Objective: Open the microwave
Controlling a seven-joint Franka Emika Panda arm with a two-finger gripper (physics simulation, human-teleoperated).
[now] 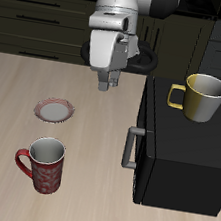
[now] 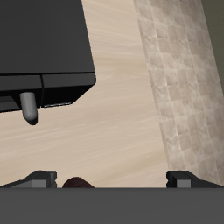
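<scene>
- The gripper point(image 1: 108, 85) hangs above the table point(image 1: 12, 107), toward its back edge; the fingers are spread apart and hold nothing.
- The microwave point(image 1: 181, 154) sits on the table apart from the gripper, reaching close to the front edge. Its door is closed, and the grey bar handle point(image 1: 130, 147) faces the table's middle.
- A yellow mug point(image 1: 203, 98) stands on top of the microwave.
- A red mug point(image 1: 43, 165) stands near the front edge; a small plate point(image 1: 55, 109) lies farther back.

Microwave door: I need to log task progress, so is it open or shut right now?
Shut. The microwave door lies flush with the box, its handle untouched, with the gripper hovering apart from it.
</scene>
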